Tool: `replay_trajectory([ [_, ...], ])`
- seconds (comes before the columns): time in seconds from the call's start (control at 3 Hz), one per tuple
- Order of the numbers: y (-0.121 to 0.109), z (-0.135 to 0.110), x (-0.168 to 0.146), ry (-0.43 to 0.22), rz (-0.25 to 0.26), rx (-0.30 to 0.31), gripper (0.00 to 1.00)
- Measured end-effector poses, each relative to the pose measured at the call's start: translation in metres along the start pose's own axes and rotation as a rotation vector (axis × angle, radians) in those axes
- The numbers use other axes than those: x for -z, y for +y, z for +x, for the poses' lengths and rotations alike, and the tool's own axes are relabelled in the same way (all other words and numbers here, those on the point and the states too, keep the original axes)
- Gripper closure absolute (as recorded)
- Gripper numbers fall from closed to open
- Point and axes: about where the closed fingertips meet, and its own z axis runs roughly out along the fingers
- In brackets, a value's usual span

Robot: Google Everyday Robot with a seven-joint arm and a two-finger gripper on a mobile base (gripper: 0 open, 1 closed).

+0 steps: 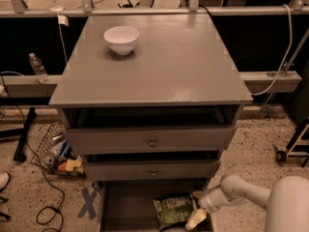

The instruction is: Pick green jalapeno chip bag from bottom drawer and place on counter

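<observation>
The green jalapeno chip bag (173, 210) lies in the open bottom drawer (128, 207) with the tool (194, 220) at its right edge, wide open, and its slick foil may slip or catch the middle drawer (120, 170) before reaching the matte grey counter (164, 71), which bears a white bowl (121, 39) above a speckled floor (251, 144).

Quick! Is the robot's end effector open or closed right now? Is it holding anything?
The end effector is low in the bottom drawer, right beside the green jalapeno chip bag. Open, holding nothing.
</observation>
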Motion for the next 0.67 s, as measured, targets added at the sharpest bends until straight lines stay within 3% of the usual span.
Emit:
replay_trajectory([
  [0.67, -0.0139, -0.0088, -0.0125, -0.037, 0.085, 0.055, 0.00],
])
